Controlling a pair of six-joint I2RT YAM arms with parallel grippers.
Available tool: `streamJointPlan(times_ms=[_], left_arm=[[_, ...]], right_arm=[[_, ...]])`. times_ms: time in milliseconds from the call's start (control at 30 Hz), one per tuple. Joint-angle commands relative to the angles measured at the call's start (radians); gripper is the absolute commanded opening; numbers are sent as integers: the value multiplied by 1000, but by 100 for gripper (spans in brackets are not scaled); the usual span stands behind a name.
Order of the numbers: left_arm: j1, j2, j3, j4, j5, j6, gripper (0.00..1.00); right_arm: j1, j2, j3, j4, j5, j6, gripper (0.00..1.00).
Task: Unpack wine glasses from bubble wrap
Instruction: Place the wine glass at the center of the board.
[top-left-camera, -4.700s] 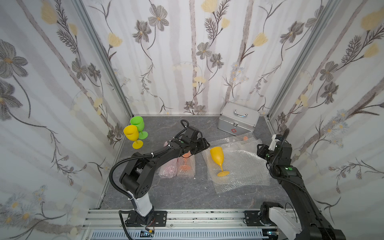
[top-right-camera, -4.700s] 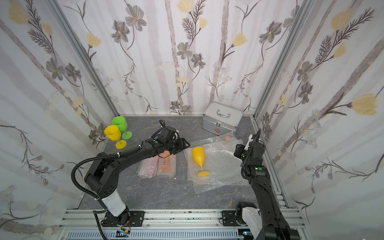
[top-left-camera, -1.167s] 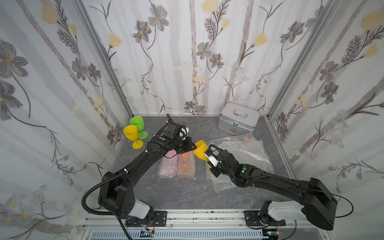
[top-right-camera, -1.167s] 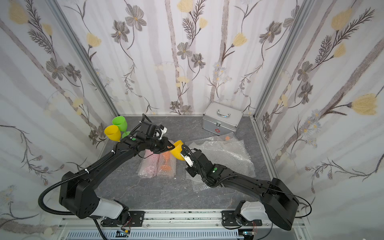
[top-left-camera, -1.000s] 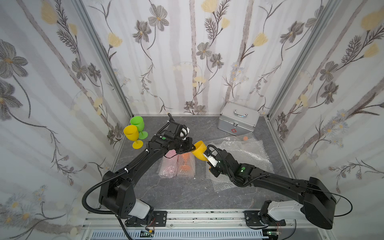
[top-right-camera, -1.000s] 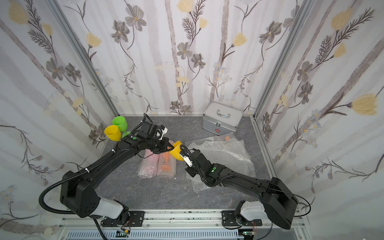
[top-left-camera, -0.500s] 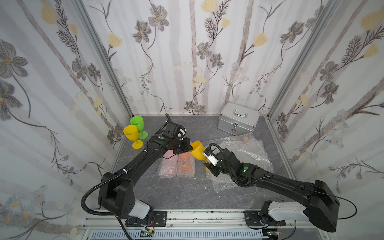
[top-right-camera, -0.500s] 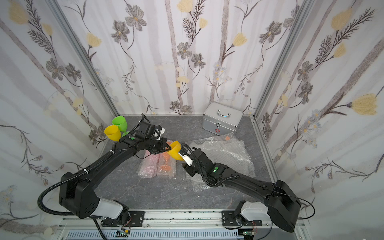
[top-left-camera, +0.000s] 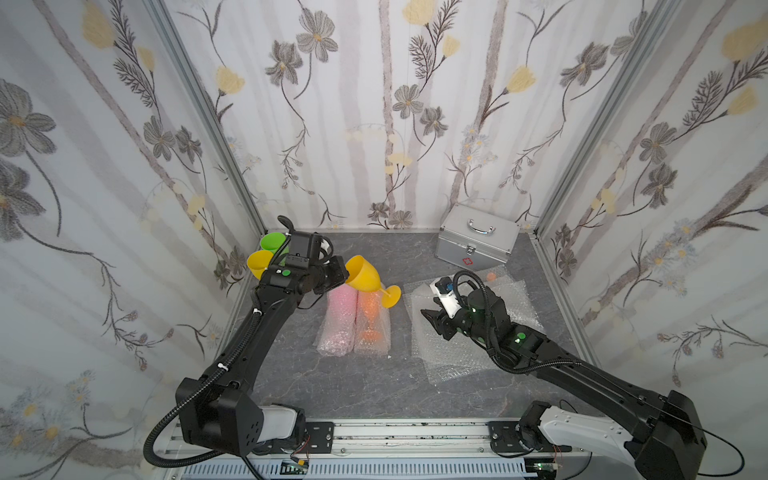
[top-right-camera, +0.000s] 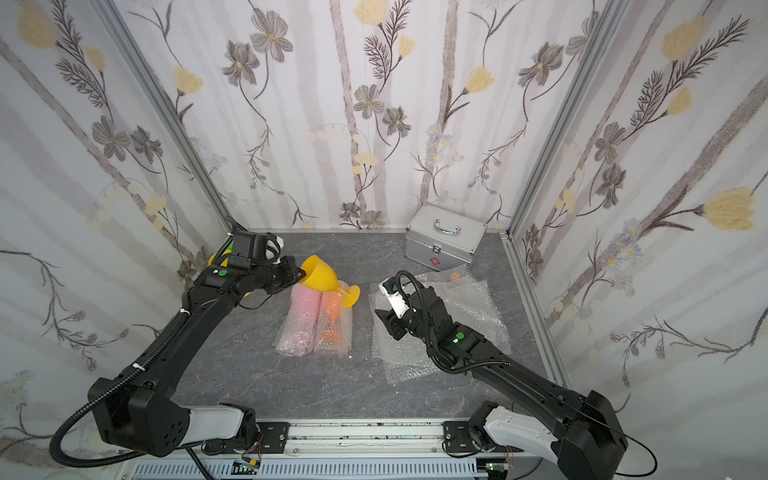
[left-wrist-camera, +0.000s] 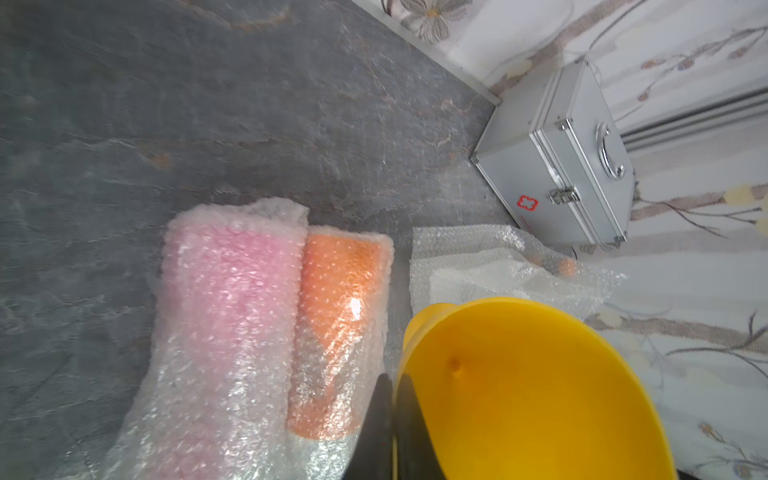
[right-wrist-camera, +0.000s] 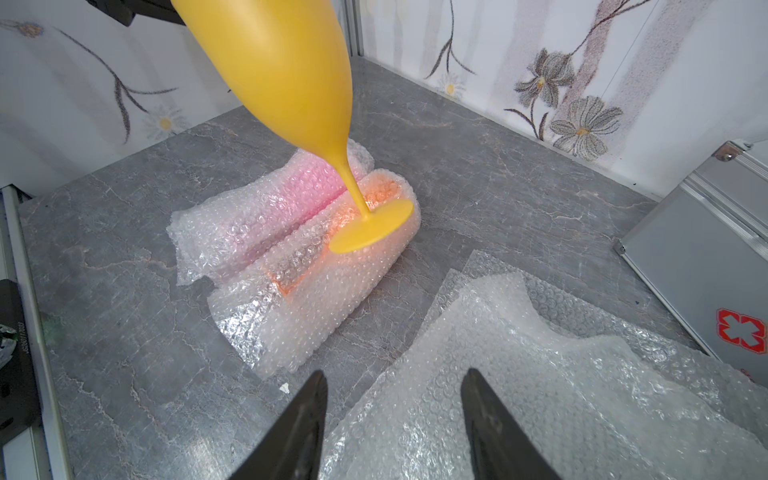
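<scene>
Right claw (right-wrist-camera: 395, 374) withdrawn | grey stone tabletop (top-left-camera: 332, 386) | floral walls (top-left-camera: 374, 124)

My grey, veined worktop (top-left-camera: 353, 386) carries a pink-filled roll (top-left-camera: 338, 320) touching an orange-filled roll (top-left-camera: 372, 328) on its right at the middle, flat bubble-wrap sheets (top-left-camera: 449, 357) further right, a silver case (top-left-camera: 476, 241) far right, and a green goblet (top-left-camera: 272, 241) and yellow goblet (top-left-camera: 255, 262) in the far left corner.

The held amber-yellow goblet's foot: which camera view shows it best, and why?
The right wrist view: the amber-yellow goblet's foot appears large, sharp and whole. Both top views show it small; the left wrist view shows mainly the bowl's inside.
</scene>
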Motion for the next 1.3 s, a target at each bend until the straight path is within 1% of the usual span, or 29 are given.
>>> streamJointPlan(times_ms=[0,67,100,167,200,267,367,533,667,833,967,1133,1267], left_arm=[[72,4,51,-43,-124,34,0],[120,16,87,-49,-170,45,0],[141,33,112,-59,-192,57,0],[168,82,148,-98,-246,86,0],[179,112,202,-122,-279,102,0],[198,160,233,-143,-323,120,0],[226,218,268,-137,-350,132,0],[244,338,389,-171,-450,170,0],[254,454,492,-204,-476,193,0],[254,586,599,-217,-490,189,0],[253,660,679,-230,-497,188,0],[237,761,790,-287,-525,212,0],[225,818,837,-327,-558,228,0]], right_arm=[[-3,-4,-1,57,20,25,53],[-3,-10,-1,64,23,34,53],[-3,-12,-34,69,22,40,53],[-3,-18,-45,76,23,45,52],[-33,-20,-49,78,26,48,53],[-38,-24,-56,79,30,51,52],[-46,-31,-71,82,36,55,53],[-60,-32,-90,95,34,66,52],[-70,-24,-98,103,31,68,52],[-79,-16,-102,101,31,74,52],[-84,-13,-111,106,32,85,52],[-87,-10,-120,111,37,96,52],[-88,-7,-122,113,37,103,52]])
